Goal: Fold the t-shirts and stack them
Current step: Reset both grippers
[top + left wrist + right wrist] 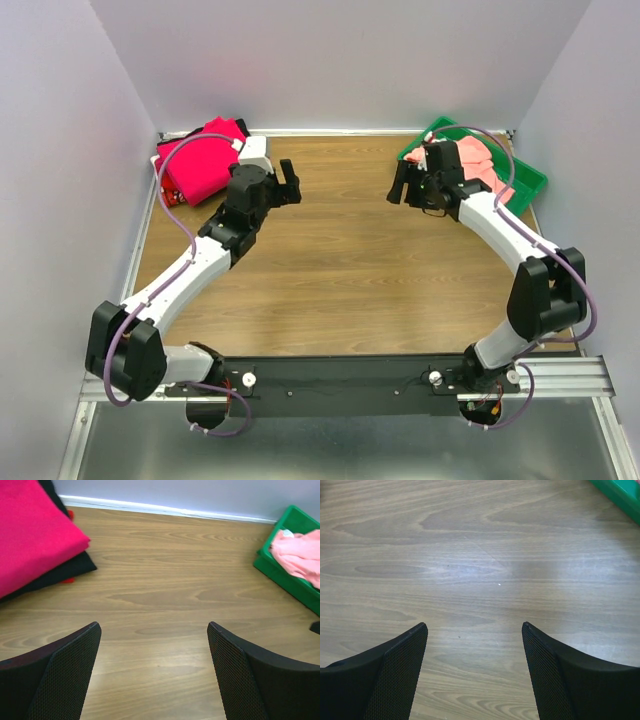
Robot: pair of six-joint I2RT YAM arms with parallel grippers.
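A folded crimson-magenta t-shirt [200, 160] lies at the table's far left corner. In the left wrist view this crimson-magenta t-shirt [30, 535] rests on top of a folded black t-shirt [67, 571]. A pale salmon-pink t-shirt [482, 162] lies crumpled in the green tray [532, 182] at the far right; the left wrist view also shows the salmon-pink t-shirt [301, 555]. My left gripper [290, 185] hovers right of the stack, open and empty [154, 630]. My right gripper [400, 185] hangs just left of the tray, open over bare wood [474, 627].
The green tray [287, 582] stands against the back right wall; its corner [620, 492] shows in the right wrist view. Grey walls close in the wooden table [340, 250] on three sides. A small red item [67, 580] peeks from under the black shirt.
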